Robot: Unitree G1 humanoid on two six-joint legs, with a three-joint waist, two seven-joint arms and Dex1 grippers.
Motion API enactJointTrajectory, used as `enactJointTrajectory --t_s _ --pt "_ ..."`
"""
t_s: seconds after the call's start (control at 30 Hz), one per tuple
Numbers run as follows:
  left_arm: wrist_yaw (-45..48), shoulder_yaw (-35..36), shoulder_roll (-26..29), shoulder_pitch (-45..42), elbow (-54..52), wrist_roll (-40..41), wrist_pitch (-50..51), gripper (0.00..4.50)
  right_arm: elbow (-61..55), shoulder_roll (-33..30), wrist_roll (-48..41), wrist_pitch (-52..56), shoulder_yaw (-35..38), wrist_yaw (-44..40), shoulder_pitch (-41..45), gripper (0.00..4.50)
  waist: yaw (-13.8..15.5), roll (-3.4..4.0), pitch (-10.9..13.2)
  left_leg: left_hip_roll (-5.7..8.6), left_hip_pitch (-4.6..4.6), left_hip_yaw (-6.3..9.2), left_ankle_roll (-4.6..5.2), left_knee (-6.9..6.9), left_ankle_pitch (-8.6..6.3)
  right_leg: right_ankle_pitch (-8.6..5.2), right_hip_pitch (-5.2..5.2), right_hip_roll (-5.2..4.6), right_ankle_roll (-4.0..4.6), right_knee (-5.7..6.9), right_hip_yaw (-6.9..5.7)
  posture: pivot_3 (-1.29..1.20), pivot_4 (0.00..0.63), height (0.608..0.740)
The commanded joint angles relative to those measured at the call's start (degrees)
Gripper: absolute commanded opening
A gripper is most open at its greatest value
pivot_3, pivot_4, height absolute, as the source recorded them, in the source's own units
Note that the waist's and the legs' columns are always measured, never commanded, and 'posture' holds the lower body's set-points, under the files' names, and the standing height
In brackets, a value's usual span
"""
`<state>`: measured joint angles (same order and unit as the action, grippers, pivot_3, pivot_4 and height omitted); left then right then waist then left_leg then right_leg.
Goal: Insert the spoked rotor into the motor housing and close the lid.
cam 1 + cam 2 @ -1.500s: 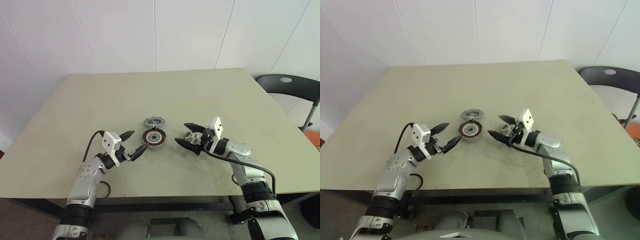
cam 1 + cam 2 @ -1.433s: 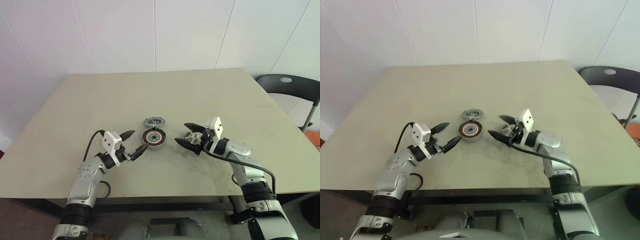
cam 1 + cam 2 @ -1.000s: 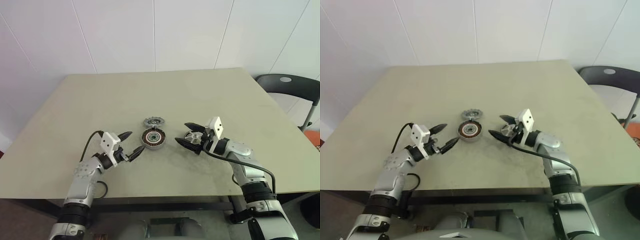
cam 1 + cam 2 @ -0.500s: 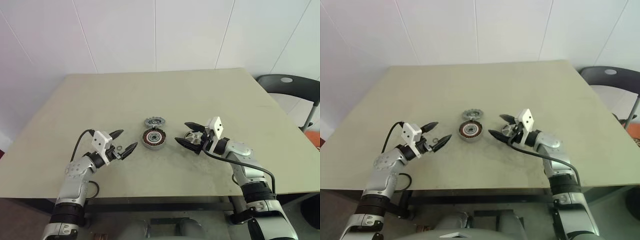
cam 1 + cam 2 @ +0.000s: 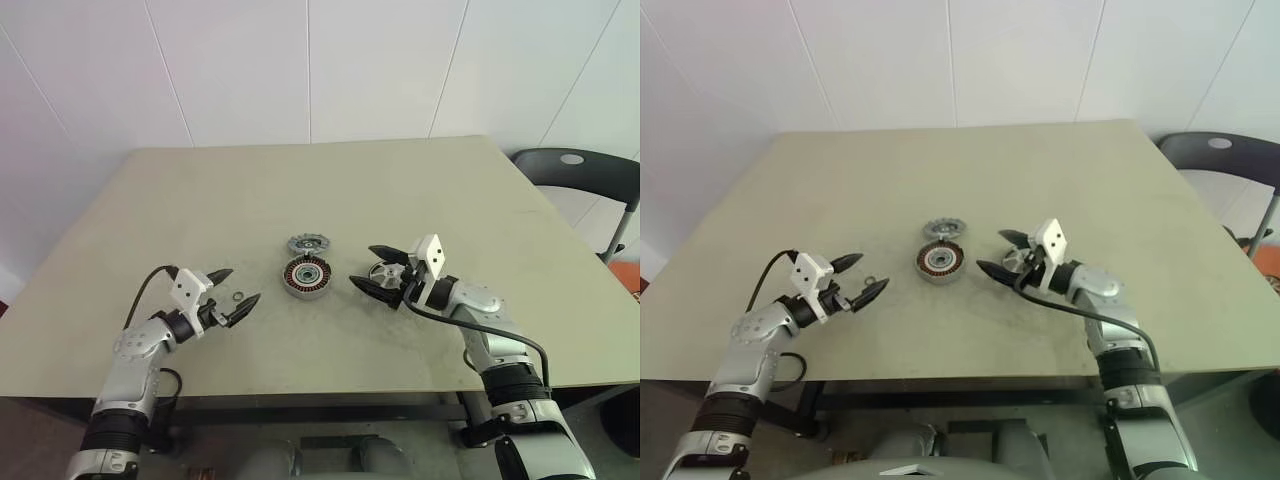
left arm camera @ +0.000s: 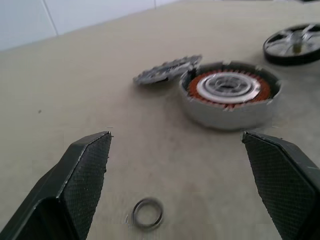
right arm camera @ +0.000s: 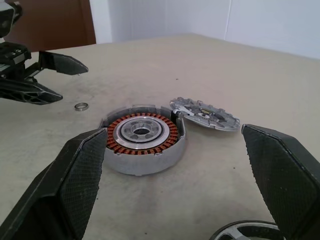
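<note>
You have little done so far: the motor housing (image 5: 306, 276) sits open near the middle of the bench (image 5: 400, 180), copper windings up and its centre empty; nothing has been inserted yet.

The spoked rotor (image 5: 381, 272) lies on the bench just to the right of the housing, between the spread fingers of the right gripper (image 5: 362, 265); that gripper stands wide apart, and as far as the pictures show it is astride the rotor, not clamped on it; whether a finger touches the rim, you cannot tell.

The lid (image 5: 309, 243), a grey toothed disc, rests just behind the housing on its far side, close to the housing's rim and perhaps leaning on it.

The left gripper (image 5: 242, 285) is also wide apart and empty, well to the left of the housing; a small metal ring (image 5: 238, 296) lies on the bench between its fingers, apart from the housing.

What is left, by my judgement, is all of it: close on the rotor, lift it, seat it in the housing, then fetch the lid and set it on top; I cannot tell what the loose ring belongs to.
</note>
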<state>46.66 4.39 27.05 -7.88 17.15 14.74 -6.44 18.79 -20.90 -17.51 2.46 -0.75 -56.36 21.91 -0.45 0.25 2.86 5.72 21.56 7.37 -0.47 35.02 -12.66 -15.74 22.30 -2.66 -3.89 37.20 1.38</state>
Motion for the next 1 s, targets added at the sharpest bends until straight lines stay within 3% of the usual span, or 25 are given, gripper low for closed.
enactJointTrajectory --t_s 0.03,0.33,1.0 --pt "-1.07 0.76 1.25 -1.28 0.37 -0.99 1.3 4.5 -0.55 0.63 -0.03 -1.47 0.17 0.35 1.86 4.49 0.01 0.0 0.0 0.0 0.0 0.0 0.0 0.0 0.0 0.0 0.0 0.0 0.0 0.0 0.0 0.0 0.0 0.74" --pt "-0.47 -1.15 0.18 -2.37 0.75 -1.35 4.06 4.5 -4.37 -0.27 -2.41 1.78 0.13 -2.25 0.44 4.49 0.08 0.01 0.01 0.0 0.01 0.01 -0.01 -0.01 -0.01 0.0 0.01 0.0 0.0 -0.01 0.0 0.0 0.0 0.74" --pt "-1.56 -2.65 -0.91 -4.6 3.53 -3.88 1.94 4.5 -9.92 -5.66 2.34 1.85 -4.53 -5.11 -0.8 4.49 1.33 0.01 0.01 0.0 0.04 0.01 -0.05 -0.02 -0.03 0.0 0.02 -0.02 -0.02 -0.05 -0.02 0.0 0.0 0.74"
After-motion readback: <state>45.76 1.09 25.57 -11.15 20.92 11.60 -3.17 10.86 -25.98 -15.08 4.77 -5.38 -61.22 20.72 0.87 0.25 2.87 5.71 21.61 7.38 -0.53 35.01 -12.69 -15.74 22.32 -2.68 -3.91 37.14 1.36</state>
